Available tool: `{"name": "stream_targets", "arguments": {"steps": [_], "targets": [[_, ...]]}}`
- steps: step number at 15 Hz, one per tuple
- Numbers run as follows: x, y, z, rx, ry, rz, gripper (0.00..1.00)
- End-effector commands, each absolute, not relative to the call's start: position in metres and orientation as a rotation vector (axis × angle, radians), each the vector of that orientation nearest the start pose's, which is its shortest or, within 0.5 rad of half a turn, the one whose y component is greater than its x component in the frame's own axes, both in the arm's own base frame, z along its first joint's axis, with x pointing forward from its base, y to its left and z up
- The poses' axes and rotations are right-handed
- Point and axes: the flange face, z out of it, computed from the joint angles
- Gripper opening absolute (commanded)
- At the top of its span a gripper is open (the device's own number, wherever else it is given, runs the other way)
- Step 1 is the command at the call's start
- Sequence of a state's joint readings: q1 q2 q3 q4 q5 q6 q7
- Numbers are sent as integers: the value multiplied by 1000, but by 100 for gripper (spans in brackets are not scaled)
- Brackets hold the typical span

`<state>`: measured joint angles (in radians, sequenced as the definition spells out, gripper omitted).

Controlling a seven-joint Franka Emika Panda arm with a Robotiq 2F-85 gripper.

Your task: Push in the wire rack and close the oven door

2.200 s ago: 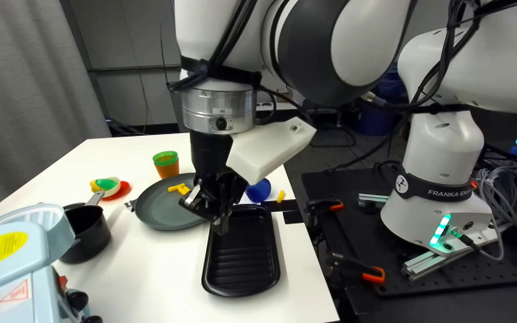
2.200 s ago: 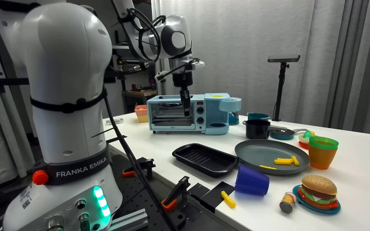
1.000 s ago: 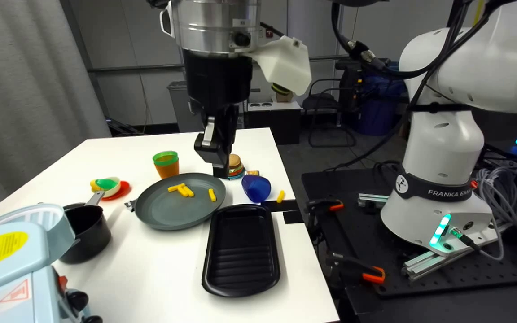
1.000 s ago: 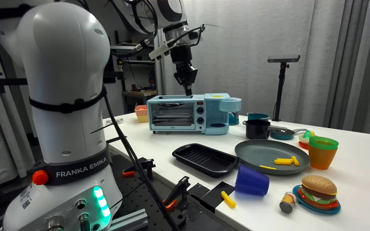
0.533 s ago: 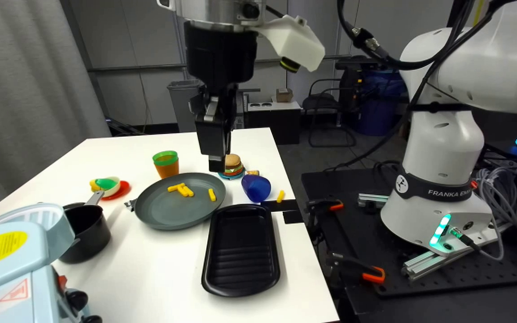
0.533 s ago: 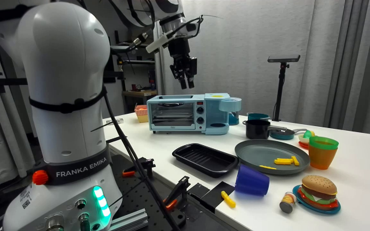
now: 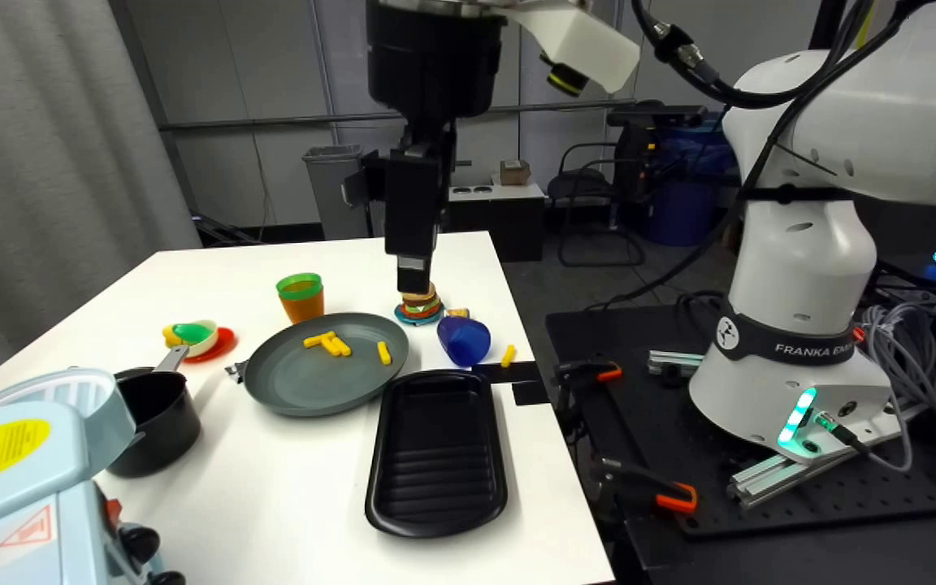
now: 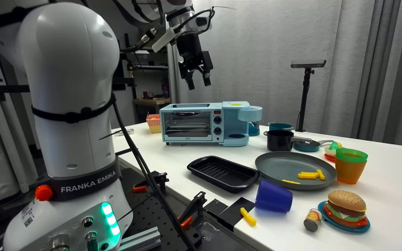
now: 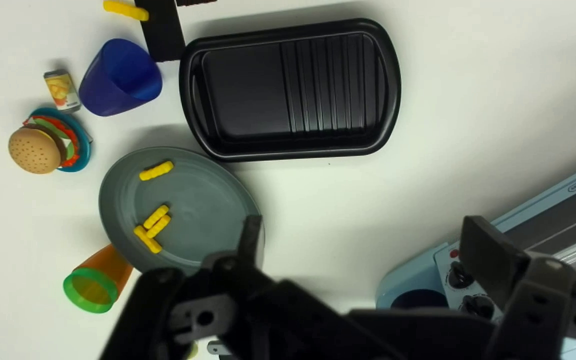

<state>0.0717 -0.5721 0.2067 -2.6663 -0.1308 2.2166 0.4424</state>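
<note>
1. Oven door [image 8: 187, 129] is seen upright and apparently flush with the oven [image 8: 217, 124], left of centre in an exterior view.
2. The wire rack [image 8: 188, 122] is glimpsed inside; whether it is fully seated cannot be told.
3. In the upper middle of that frame, the gripper [image 8: 199, 83] is held clear of the oven, jaws spread wide, nothing gripped.
4. Both pushes are judged finished; any retreat is best made straight upward, the oven left unbrushed, the handle [image 8: 186, 113] pressed only if a gap is noticed.
</note>
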Motion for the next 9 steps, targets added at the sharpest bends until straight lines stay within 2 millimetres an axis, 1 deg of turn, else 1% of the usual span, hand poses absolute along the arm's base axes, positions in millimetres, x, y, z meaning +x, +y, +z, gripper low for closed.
{"name": "stream_targets", "arguments": {"steps": [1, 3, 4, 6, 9], "targets": [[330, 91, 437, -3318, 277, -359, 100], [320, 90, 440, -3318, 331, -373, 100], [343, 96, 432, -3307, 255, -315, 100], [335, 95, 435, -3310, 278, -333, 100], [331, 94, 435, -3311, 283, -343, 100]]}}
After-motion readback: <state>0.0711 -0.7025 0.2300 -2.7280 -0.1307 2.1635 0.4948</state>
